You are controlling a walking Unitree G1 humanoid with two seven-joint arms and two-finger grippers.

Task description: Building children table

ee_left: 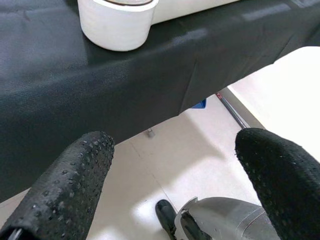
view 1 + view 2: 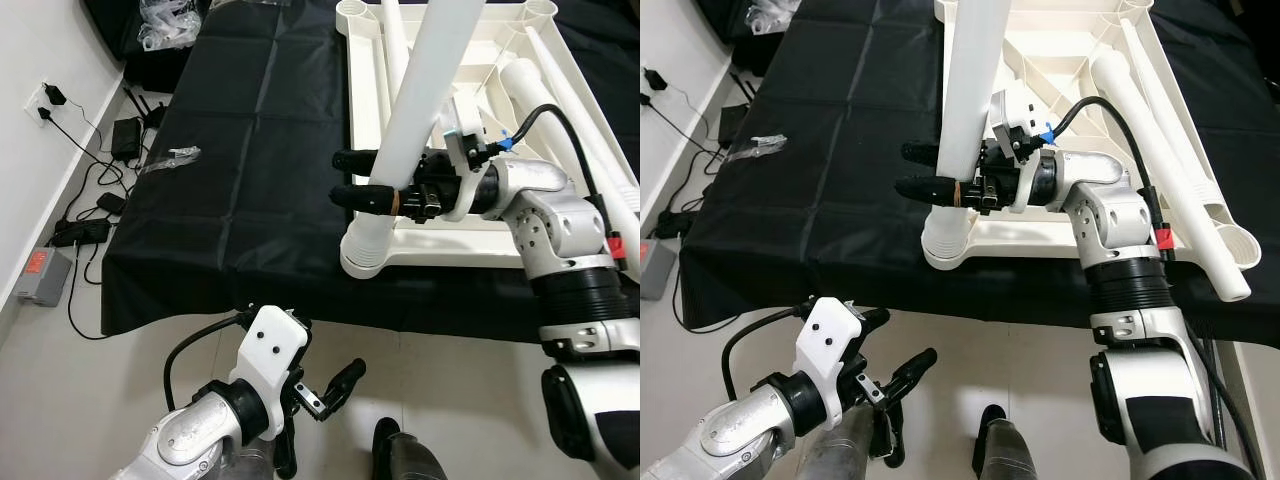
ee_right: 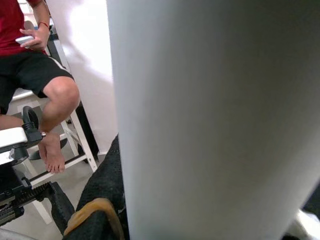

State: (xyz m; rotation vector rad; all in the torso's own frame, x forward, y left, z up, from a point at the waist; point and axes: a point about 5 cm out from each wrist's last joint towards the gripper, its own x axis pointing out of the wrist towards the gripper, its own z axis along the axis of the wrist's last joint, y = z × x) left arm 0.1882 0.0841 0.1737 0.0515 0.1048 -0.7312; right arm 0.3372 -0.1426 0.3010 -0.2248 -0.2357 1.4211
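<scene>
While the left pincer (image 2: pixel 335 388) is hanging idle with fingers apart, the right pincer (image 2: pixel 365 177) is clamping the white leg (image 2: pixel 420 110) upright in the upturned tabletop's (image 2: pixel 365 70) corner socket (image 2: pixel 368 252) (probably seating it) on the bench (image 2: pixel 250 150).

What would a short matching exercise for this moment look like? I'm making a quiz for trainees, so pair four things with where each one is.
Things:
1. right gripper
2. left gripper
3. loose white leg
4. plastic bag

Places:
A. lying across the upturned tabletop
B. around the upright table leg
C. on the black cloth, off to the robot's left
D. low, above the floor, in front of the cloth's edge

Pairs: 1-B, 2-D, 3-A, 4-C
</scene>
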